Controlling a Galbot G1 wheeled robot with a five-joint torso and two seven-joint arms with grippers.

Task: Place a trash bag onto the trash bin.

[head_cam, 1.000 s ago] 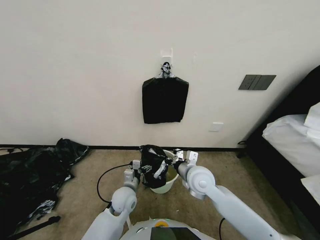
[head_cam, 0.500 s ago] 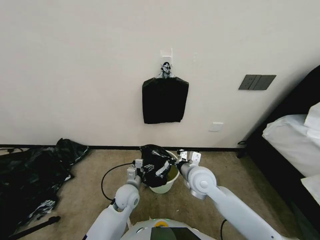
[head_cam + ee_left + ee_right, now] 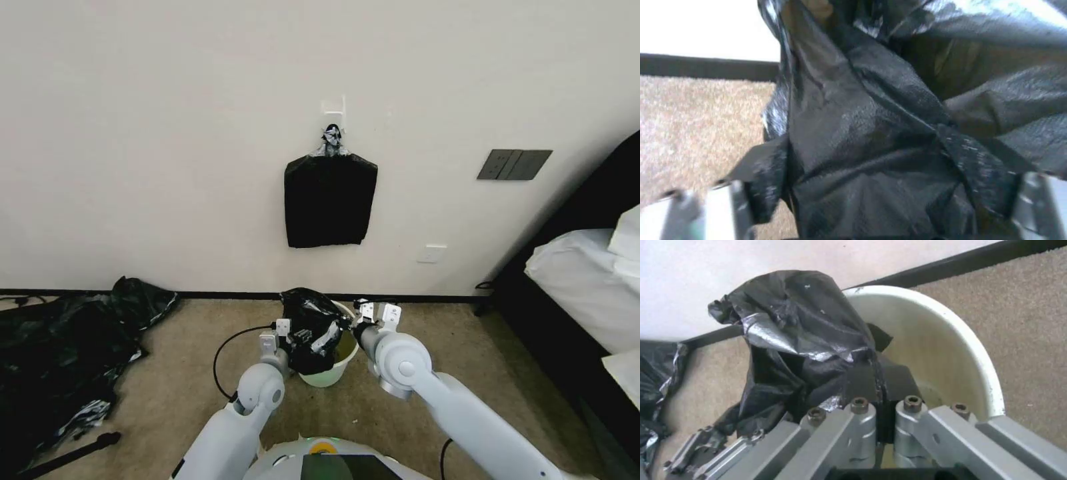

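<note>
Carpet (image 3: 167, 373), beige and short-piled, runs to a cream wall (image 3: 167, 133) with a dark skirting; the small round cream-white plastic trash bin (image 3: 337, 373) stands on it near that wall; its pale inside (image 3: 933, 350) looks bare; the thin, glossy black plastic trash bag (image 3: 308, 333) is bunched over the bin's left rim, hiding that side; the right gripper (image 3: 878, 396), above the bin's mouth, has its jaws pressed together on a fold of the bag; the left gripper (image 3: 871, 200), just left of the bin, has its jaws spread with bag film between them, whether pinched I cannot tell; a flat black bundle (image 3: 330, 200) hangs on the wall above the bin; crumpled black sheeting (image 3: 60, 353) lies well left of the bin, cut off at the edge.
</note>
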